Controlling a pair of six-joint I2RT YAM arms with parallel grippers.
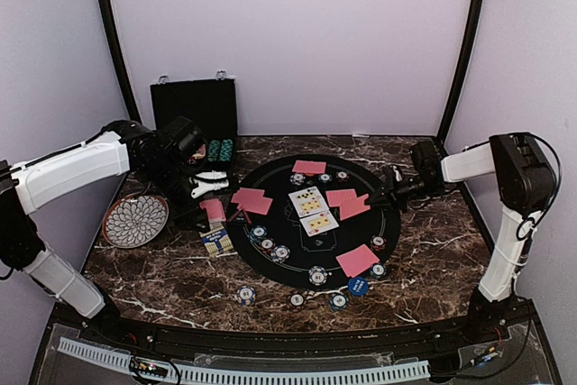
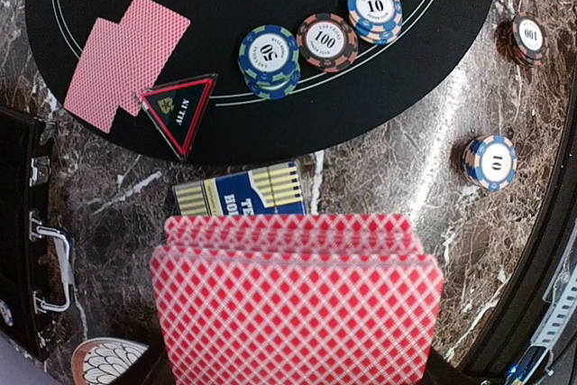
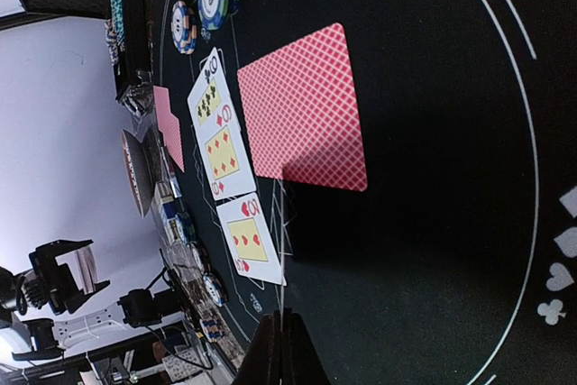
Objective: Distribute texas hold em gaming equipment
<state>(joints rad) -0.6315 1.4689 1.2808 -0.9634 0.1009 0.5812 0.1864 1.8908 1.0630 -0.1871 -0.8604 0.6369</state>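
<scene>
My left gripper (image 1: 200, 179) hovers over the table's left side, shut on a deck of red-backed cards (image 2: 297, 304) that hides its fingers in the left wrist view. My right gripper (image 3: 287, 331) is low over the right of the round black mat (image 1: 279, 178), shut on a single card seen edge-on (image 3: 285, 250). Three face-up cards (image 1: 313, 209) lie at the mat's centre. Face-down cards lie around them at the far edge (image 1: 309, 167), left (image 1: 251, 200), right (image 1: 347, 202) and near right (image 1: 357, 260). Chip stacks (image 2: 269, 56) (image 1: 317, 275) ring the mat's near rim, and a blue button disc (image 1: 358, 286) lies there too.
A black case (image 1: 194, 105) stands open at the back left. The white petal plate (image 1: 135, 220) sits left of the mat. A blue card box (image 2: 239, 197) lies on the marble below my left gripper, and a triangular all-in marker (image 2: 180, 113) rests on the mat's edge.
</scene>
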